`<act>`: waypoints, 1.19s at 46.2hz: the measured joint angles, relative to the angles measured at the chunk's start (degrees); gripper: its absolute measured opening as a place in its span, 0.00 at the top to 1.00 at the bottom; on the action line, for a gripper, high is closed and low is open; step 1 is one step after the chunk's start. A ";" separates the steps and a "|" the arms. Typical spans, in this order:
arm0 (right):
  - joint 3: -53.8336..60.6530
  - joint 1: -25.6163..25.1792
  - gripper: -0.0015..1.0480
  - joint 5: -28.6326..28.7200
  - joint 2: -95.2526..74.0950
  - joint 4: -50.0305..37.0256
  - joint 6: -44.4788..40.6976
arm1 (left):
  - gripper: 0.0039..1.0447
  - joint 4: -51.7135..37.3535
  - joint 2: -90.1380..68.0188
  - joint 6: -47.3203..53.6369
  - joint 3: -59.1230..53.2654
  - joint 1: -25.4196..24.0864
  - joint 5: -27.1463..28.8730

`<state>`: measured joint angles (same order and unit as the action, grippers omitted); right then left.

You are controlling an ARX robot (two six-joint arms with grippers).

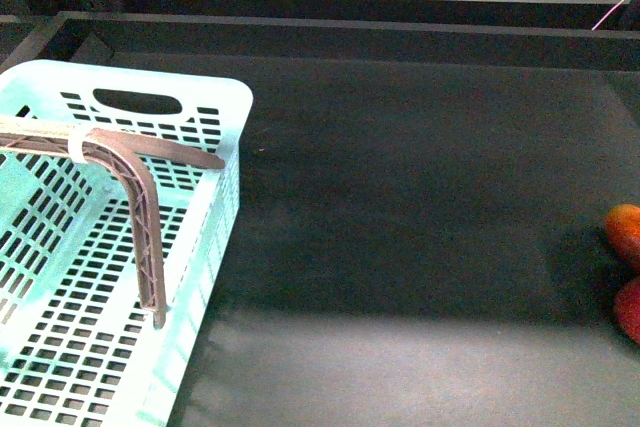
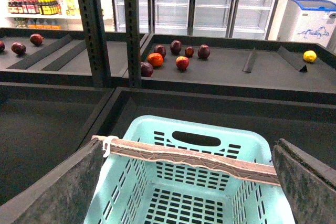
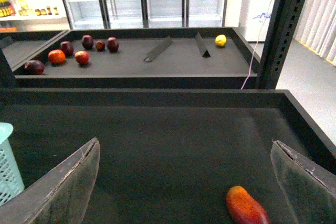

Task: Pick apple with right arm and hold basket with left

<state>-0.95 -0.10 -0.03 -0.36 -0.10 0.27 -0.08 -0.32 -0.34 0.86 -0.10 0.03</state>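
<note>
The mint basket (image 1: 225, 107) stands at the near left of the dark table; it also shows in the left wrist view (image 2: 247, 140). My left gripper (image 1: 190, 242) is open over the basket's right wall, the basket's brown handle bent down inside. In the left wrist view the left gripper (image 2: 181, 192) hangs above the basket's floor. A red fruit (image 1: 630, 309), cut off by the right edge, may be the apple. My right gripper (image 3: 184, 192) is open and empty above the bare table, left of an orange-red oblong fruit (image 3: 245, 208).
The orange-red fruit (image 1: 625, 232) lies beside the red one. A raised black rim (image 1: 350, 32) closes the table's far side. Beyond it a shelf holds dark purple (image 2: 146, 69), orange (image 2: 155, 59) and red (image 2: 182, 63) fruit and a yellow one (image 2: 310, 56).
</note>
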 joint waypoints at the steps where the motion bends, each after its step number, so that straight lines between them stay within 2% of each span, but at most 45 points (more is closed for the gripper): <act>1: 0.00 0.00 0.09 0.00 0.00 0.00 0.00 | 0.06 0.00 0.00 0.00 0.00 0.00 0.00; 31: 0.00 0.00 0.09 0.00 0.00 0.00 0.00 | 0.06 0.00 0.00 0.00 0.00 0.00 0.00; 32: 0.00 0.00 0.09 0.00 0.00 0.00 0.00 | 0.06 0.33 -0.20 -0.74 0.09 -0.17 -0.94; 34: 0.00 0.00 0.09 -0.07 0.00 0.00 0.00 | 0.06 6.23 -2.78 -4.87 2.19 -2.91 -8.59; 36: 0.00 0.00 0.09 0.04 0.00 0.00 -0.02 | 0.06 14.08 -8.55 -12.52 5.70 -7.74 -21.24; 37: 0.00 0.00 0.09 0.20 0.00 0.00 -0.02 | 0.06 16.33 -10.60 -16.68 6.71 -9.42 -24.98; 40: 0.00 0.00 0.09 0.04 0.02 0.00 -0.02 | 0.06 18.38 -14.49 -25.07 8.22 -13.18 -32.68; 43: 0.00 0.00 0.09 0.02 0.02 0.02 -0.02 | 0.06 15.21 -18.60 -34.40 10.60 -13.79 -36.50; 47: 0.00 0.00 0.09 0.02 0.04 0.02 -0.02 | 0.06 7.13 -26.95 -44.00 13.40 -12.31 -34.56; 51: 0.00 0.00 0.09 0.02 0.02 0.02 -0.02 | 0.06 2.80 -35.82 -49.00 15.19 -9.55 -29.44; 52: 0.00 0.00 0.09 0.02 0.02 0.02 -0.02 | 0.06 2.29 -40.00 -50.45 16.11 -8.33 -26.38; 55: 0.00 0.00 0.09 0.02 0.04 0.02 -0.02 | 0.06 0.17 -46.47 -52.63 17.27 -6.58 -22.01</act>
<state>-0.95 -0.10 -0.01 -0.32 -0.08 0.25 0.10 -46.78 -52.97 18.13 -6.68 -21.98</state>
